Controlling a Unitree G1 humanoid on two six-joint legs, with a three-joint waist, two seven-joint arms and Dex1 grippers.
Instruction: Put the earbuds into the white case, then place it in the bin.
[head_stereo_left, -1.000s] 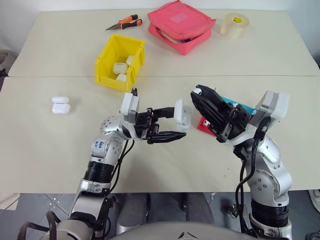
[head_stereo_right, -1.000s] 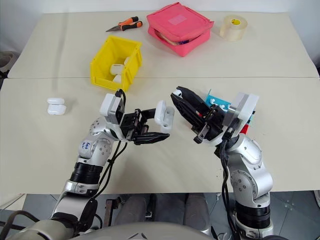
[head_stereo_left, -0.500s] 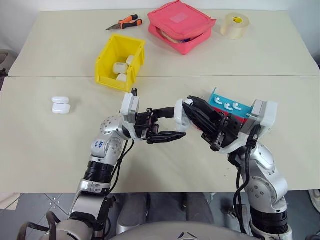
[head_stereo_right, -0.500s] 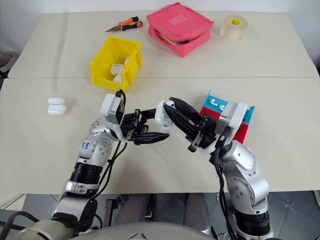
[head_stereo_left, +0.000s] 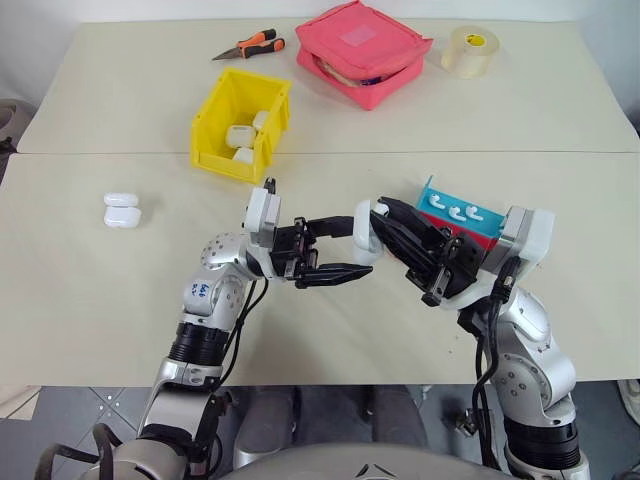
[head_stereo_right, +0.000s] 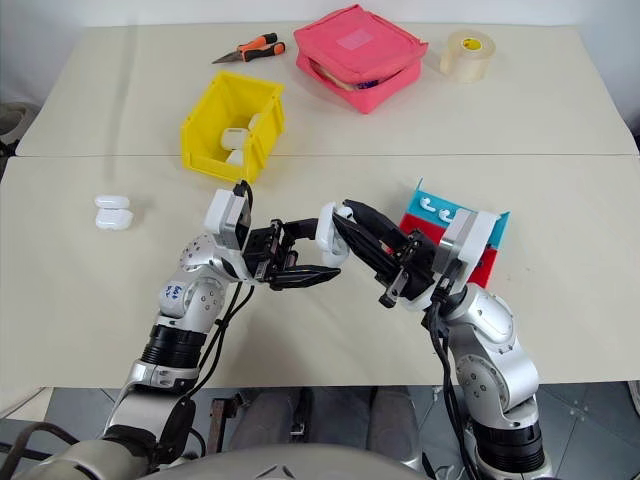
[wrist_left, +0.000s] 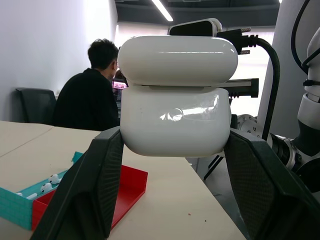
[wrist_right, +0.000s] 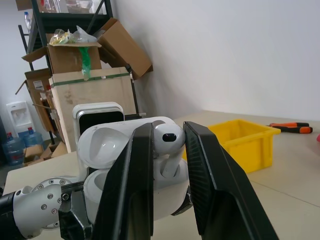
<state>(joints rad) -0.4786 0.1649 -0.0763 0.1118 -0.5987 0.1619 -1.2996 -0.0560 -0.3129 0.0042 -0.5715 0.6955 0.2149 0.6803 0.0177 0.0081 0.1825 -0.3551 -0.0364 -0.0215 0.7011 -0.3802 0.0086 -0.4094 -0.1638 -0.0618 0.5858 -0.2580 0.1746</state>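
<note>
Holding the white case (head_stereo_left: 366, 236) above the near half of the table (head_stereo_left: 90, 290), my left gripper (head_stereo_left: 345, 247) has its two black fingers clamped on the case's lower body, and the lid stands flipped up. From the right, my right gripper (wrist_right: 167, 150) has its jaws narrow, pinching one of the earbuds (wrist_right: 166, 142), whose stem points down into the case's open mouth; in the right wrist view the bud sits just at the rim, and I cannot tell whether it touches the well. Just right of the two grippers lies a red and teal tray (head_stereo_left: 470, 222), and I can see more loose earbuds (head_stereo_left: 455, 211) lying along its teal far edge. Farther away and to the left, the bin (head_stereo_left: 213, 120) sits across the seam between the two tabletops, with several white cases (head_stereo_left: 240, 136) inside it. One more white case lies open on the near tabletop, well to the left of my left arm. At the far side I see orange-handled pliers (head_stereo_left: 249, 45), a pink zip pouch (head_stereo_left: 362, 49) and a roll of clear tape (head_stereo_left: 470, 50) with a small yellow label inside its core that I cannot read. There is small blue handwriting on my left forearm, too small to make out. In the left wrist view, a person (wrist_left: 90, 97) in dark clothes sits with their back to me.
</note>
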